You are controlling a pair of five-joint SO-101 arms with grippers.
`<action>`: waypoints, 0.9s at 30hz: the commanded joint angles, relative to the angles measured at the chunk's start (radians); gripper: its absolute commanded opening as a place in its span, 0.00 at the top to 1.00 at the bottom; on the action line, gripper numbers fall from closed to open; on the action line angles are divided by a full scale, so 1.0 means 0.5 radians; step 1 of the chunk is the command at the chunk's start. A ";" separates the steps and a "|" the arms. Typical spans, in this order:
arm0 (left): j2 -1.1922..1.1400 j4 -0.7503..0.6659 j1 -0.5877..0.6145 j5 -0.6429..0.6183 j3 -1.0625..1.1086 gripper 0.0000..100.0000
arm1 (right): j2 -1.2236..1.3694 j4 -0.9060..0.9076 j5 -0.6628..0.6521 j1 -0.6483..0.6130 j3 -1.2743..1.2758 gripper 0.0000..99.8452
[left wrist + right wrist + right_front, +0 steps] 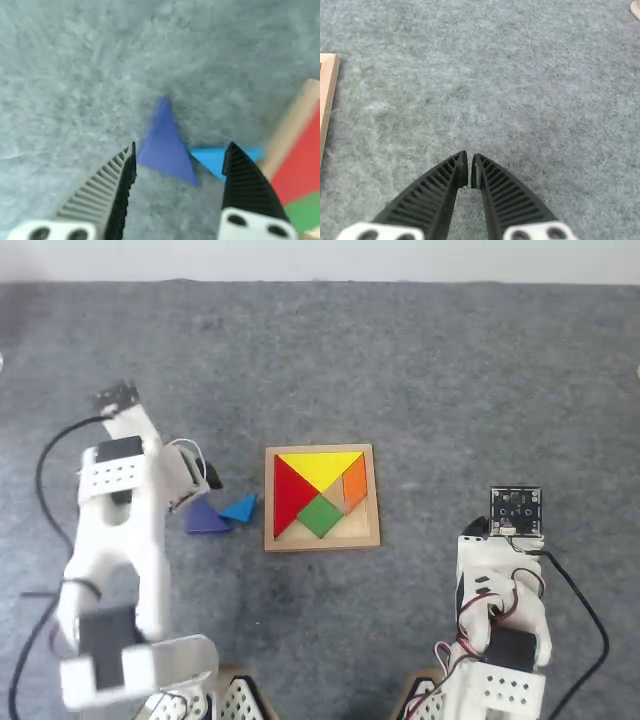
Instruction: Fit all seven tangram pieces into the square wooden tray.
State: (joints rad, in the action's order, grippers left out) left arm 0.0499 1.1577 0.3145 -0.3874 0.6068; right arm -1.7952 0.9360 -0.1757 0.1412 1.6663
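Note:
The square wooden tray [322, 543] lies mid-table and holds a yellow triangle [320, 468], a red triangle [288, 495], a green square [320, 514] and an orange piece [355, 482]. Bare wood shows in its near right part. Left of the tray, a dark blue triangle [205, 519] and a light blue triangle [240, 508] lie on the carpet, corners close together. My left gripper [182, 150] hangs open just above the dark blue triangle [165, 145], one finger on each side. The light blue triangle [215, 157] sits by one finger. My right gripper [470, 157] is shut on nothing, over bare carpet.
Grey carpet covers the table. The tray's wooden edge [295, 125] lies close beyond the light blue piece, and another side of the tray [326, 100] borders the right wrist view. The right arm [505, 580] is folded back at the near right, away from the tray.

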 commanded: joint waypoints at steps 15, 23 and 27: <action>-0.798 0.245 -0.114 -0.077 -0.597 0.89 | -0.035 -0.002 -0.021 0.017 0.034 0.97; -0.605 0.236 -0.098 0.138 -0.634 0.88 | -0.035 -0.002 -0.021 0.017 0.034 0.97; -0.427 0.408 -0.086 0.279 -0.618 0.88 | -0.035 -0.002 -0.021 0.017 0.034 0.97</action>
State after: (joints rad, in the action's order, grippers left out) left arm -0.2677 1.3034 0.2608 -0.3061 0.3030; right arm -1.7952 0.9360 -0.1757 0.1412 1.6663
